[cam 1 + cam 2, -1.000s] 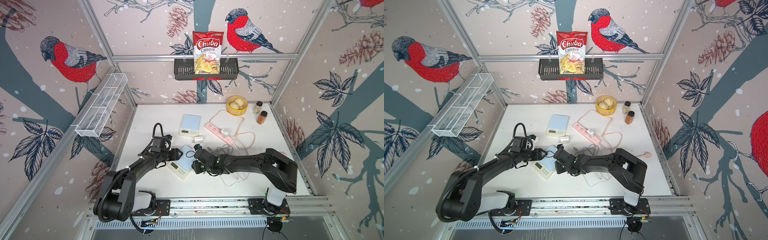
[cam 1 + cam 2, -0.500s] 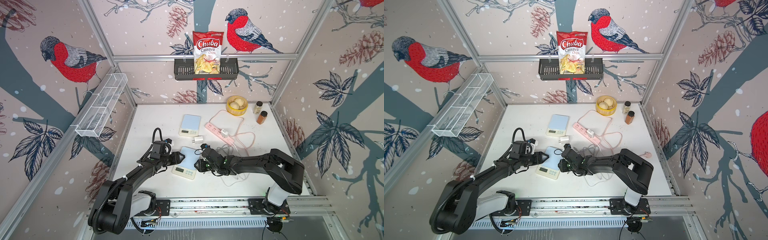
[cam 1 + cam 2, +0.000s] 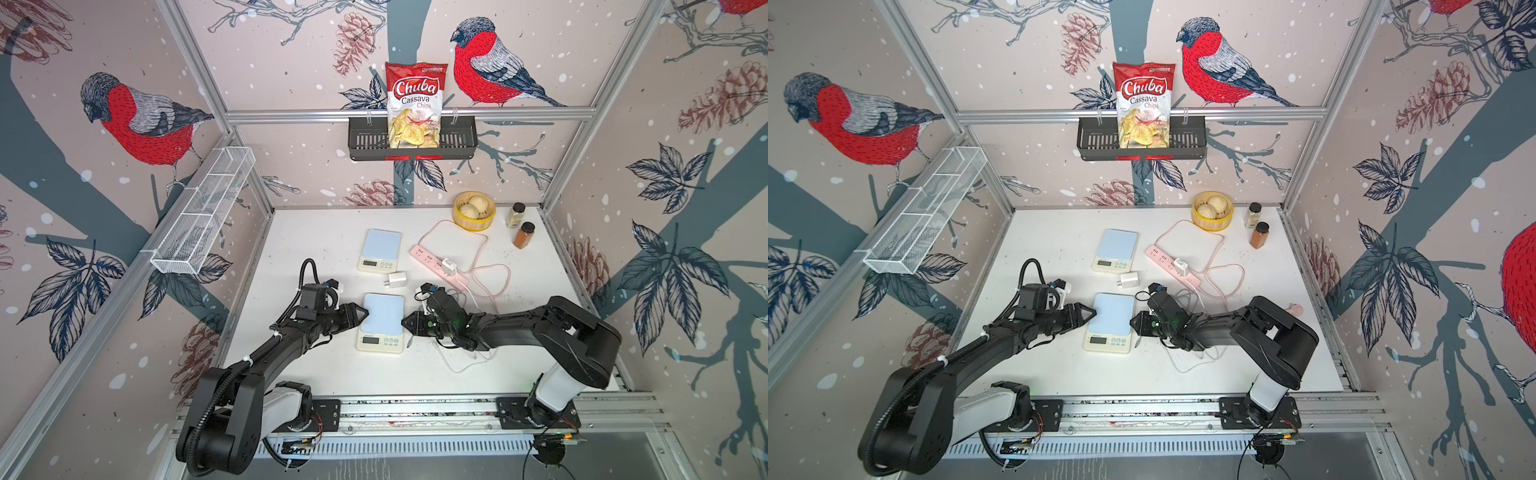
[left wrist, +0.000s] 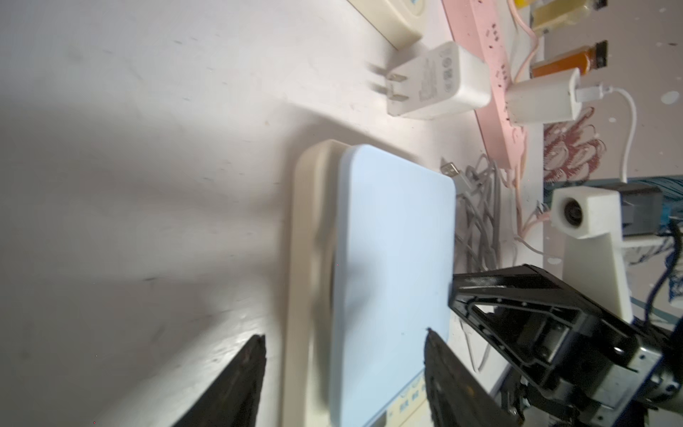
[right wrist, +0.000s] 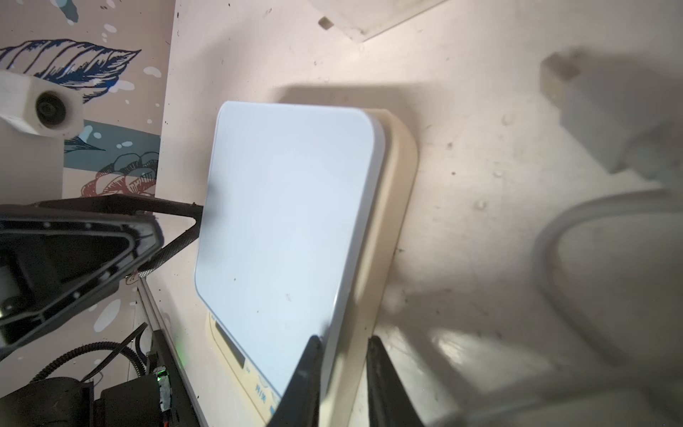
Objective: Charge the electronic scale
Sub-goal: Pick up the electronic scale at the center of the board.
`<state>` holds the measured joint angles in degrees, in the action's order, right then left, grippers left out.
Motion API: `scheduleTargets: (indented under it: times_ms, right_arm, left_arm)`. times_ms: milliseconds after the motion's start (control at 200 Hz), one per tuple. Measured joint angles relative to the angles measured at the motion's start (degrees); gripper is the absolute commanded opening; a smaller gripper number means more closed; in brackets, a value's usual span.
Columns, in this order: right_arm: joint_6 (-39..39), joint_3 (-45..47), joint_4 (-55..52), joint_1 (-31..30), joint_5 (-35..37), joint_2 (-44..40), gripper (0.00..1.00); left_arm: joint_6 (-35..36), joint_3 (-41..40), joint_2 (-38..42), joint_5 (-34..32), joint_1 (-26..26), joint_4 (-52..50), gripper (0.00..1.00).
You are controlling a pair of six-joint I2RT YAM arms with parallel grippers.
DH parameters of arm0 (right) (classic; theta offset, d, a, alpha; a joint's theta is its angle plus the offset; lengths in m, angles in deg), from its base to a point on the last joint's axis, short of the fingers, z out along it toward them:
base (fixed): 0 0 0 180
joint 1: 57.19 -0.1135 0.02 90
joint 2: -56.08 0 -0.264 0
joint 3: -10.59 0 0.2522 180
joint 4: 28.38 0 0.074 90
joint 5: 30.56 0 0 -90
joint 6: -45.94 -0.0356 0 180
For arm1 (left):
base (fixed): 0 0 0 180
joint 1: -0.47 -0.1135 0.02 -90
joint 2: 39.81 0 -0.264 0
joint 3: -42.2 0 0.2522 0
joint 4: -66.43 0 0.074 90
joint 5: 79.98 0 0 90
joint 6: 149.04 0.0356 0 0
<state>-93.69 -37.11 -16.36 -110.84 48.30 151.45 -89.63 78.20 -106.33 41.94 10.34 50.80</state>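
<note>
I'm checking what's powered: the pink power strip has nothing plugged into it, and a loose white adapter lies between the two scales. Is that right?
No: the pink power strip has a white adapter plugged in, as the left wrist view shows. The loose white adapter does lie between the far scale and the near scale.

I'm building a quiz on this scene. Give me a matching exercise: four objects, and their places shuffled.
1 Chuba chip bag
2 loose white charger
3 plugged-in charger
4 bun steamer

A on the pink power strip
B beside the spice jars
C in the black wall basket
D between far scale and near scale

Pairs: 1-C, 2-D, 3-A, 4-B
</note>
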Motion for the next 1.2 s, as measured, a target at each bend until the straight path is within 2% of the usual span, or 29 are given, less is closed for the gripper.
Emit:
scheduleTargets:
  times_ms: [175, 450, 585, 740, 826, 1201]
  right_arm:
    - [-1.29, 2.1, 4.81, 0.85, -1.7, 0.74, 0.24]
    - [-4.74, 8.35, 17.97, 3.13, -5.7, 2.84, 0.21]
    - [-5.81, 8.7, 20.72, 3.41, -6.99, 4.04, 0.21]
    - [-5.86, 7.65, 20.85, 3.41, -7.45, 4.63, 0.21]
    - [-5.9, 7.02, 20.26, 3.41, -7.26, 4.61, 0.25]
    - [-5.79, 5.35, 12.26, 2.43, -6.19, 0.52, 0.28]
  left_arm:
    - [-1.81, -1.75, -2.16, 0.33, -0.44, 0.61, 0.64]
    - [-5.73, -4.46, -7.1, 10.32, -0.15, 10.38, 0.62]
    - [-8.63, -5.7, -7.63, 13.79, 0.5, 13.18, 0.61]
    - [-10.78, -5.77, -5.57, 13.97, 1.57, 13.18, 0.54]
    - [-11.89, -5.77, -4.59, 14.1, 1.75, 13.29, 0.5]
    - [-13.97, -5.29, -4.83, 17.57, 2.01, 16.02, 0.45]
